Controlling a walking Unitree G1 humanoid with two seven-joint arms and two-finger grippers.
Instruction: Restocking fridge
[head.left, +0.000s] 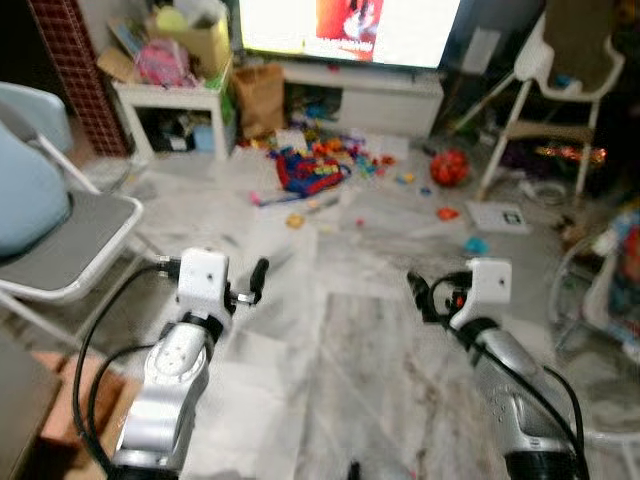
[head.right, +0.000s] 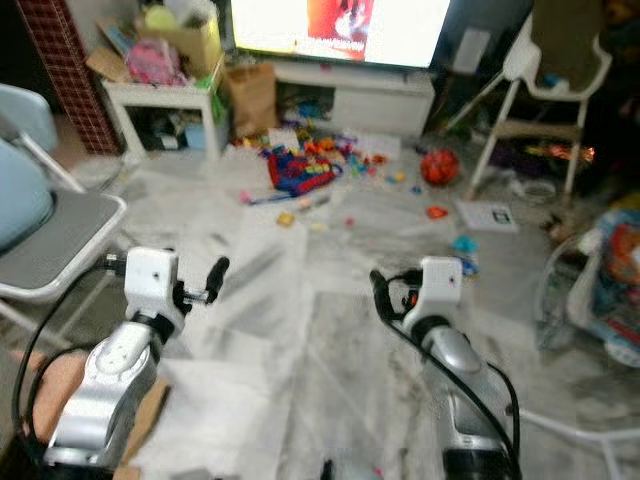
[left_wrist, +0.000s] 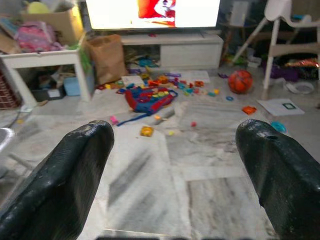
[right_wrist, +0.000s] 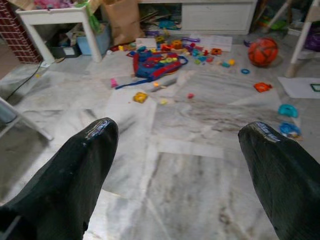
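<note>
Both arms are held out over a marble floor (head.left: 330, 330) in a living room. The left end effector (left_wrist: 172, 150) and the right end effector (right_wrist: 175, 150) each stand with fingers spread wide and nothing between them. No fridge or groceries can be made out, so progress on restocking cannot be judged from here. At 12 o'clock sit a lit television (head.left: 350, 25) on a white cabinet (head.left: 370, 100) and scattered toys (head.left: 320, 165); a red ball (head.left: 450, 167) lies at 1 o'clock, a folding chair (head.left: 60, 250) at 9 o'clock, a white high chair (head.left: 550, 90) at 2 o'clock.
</note>
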